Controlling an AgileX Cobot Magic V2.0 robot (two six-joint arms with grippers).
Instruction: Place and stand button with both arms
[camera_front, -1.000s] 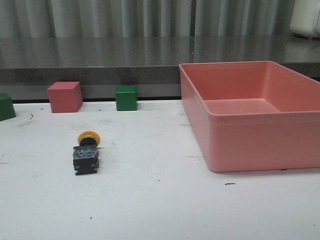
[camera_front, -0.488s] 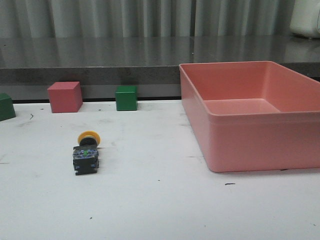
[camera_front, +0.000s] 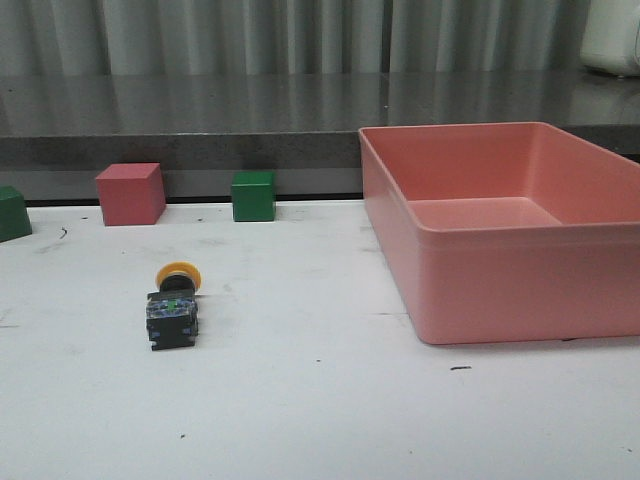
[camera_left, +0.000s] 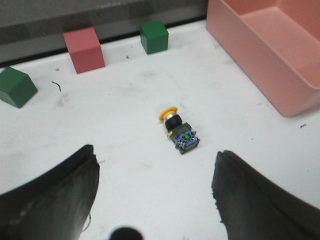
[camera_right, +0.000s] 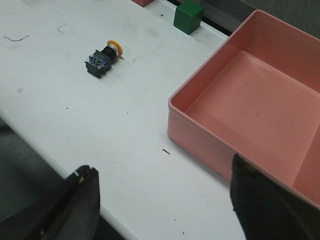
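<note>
— What do my fingers (camera_left: 60, 195) look like to you?

— Matt black, a little scuffed and dusty near the tips, on my left gripper (camera_left: 155, 195) and my right gripper (camera_right: 165, 205) alike.

— And the button (camera_front: 173, 305) ahead of my left gripper?

— Smooth yellow plastic cap, black plastic body, a bluish base block with a slight sheen.

— The table (camera_front: 320, 400)?

— White, matt, marked with small dark scratches and smudges.

— The tray (camera_front: 500, 235) near my right gripper?

— Salmon-pink plastic, smooth, faintly glossy on the rim.

— Those cubes?

— The pink cube (camera_front: 130, 193) and green cube (camera_front: 252, 195) look matt and even.
</note>
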